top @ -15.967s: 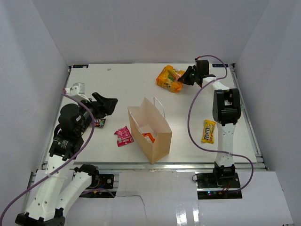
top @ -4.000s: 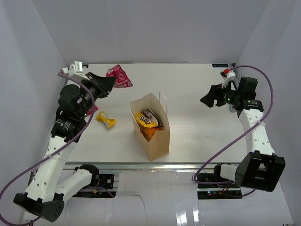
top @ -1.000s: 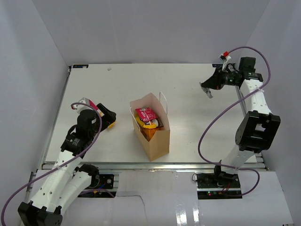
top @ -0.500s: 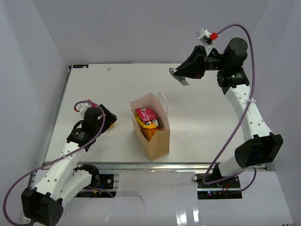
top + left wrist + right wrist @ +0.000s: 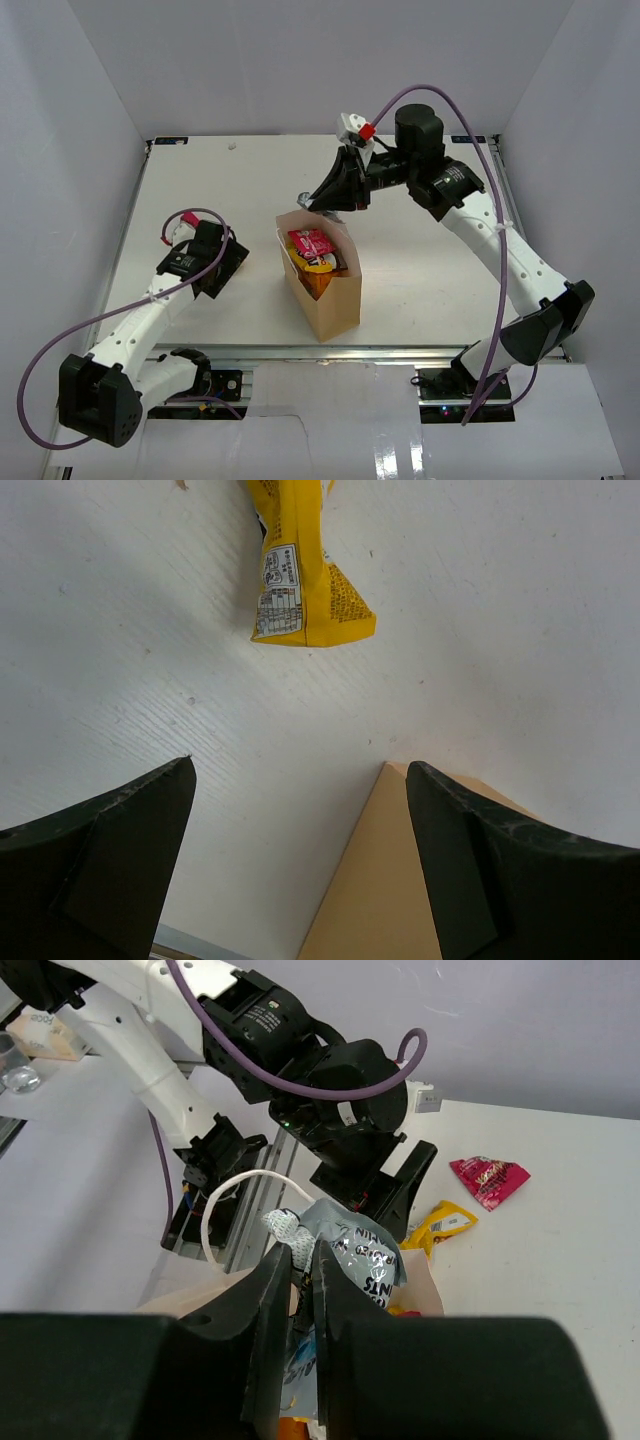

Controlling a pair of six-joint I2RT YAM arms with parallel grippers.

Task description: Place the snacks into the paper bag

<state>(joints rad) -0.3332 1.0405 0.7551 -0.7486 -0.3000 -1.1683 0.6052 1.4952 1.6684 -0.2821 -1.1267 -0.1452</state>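
Left wrist view shows my left end effector [image 5: 300,770] spread wide and empty above the tabletop [image 5: 500,630]. The yellow M&M's pack [image 5: 300,590] lies flat just ahead of the fingertips, not yet between them. Near that pack, the right wrist view shows a small red packet [image 5: 488,1178] lying loose on the tabletop. In the middle, the paper bag [image 5: 338,300] stands upright and open, with a red pack [image 5: 310,242] on top of yellow and orange wrappers already inside. At the bag's far rim hangs my right end effector [image 5: 320,199], its fingers pressed together on a crinkled silver packet [image 5: 350,1255]. The packet is over the far edge of the mouth, beside the white string handle [image 5: 225,1195]. I reckon the job is past halfway. Several snacks are in and the silver one only needs letting go, which leaves the yellow pack and the loose red packet to fetch.
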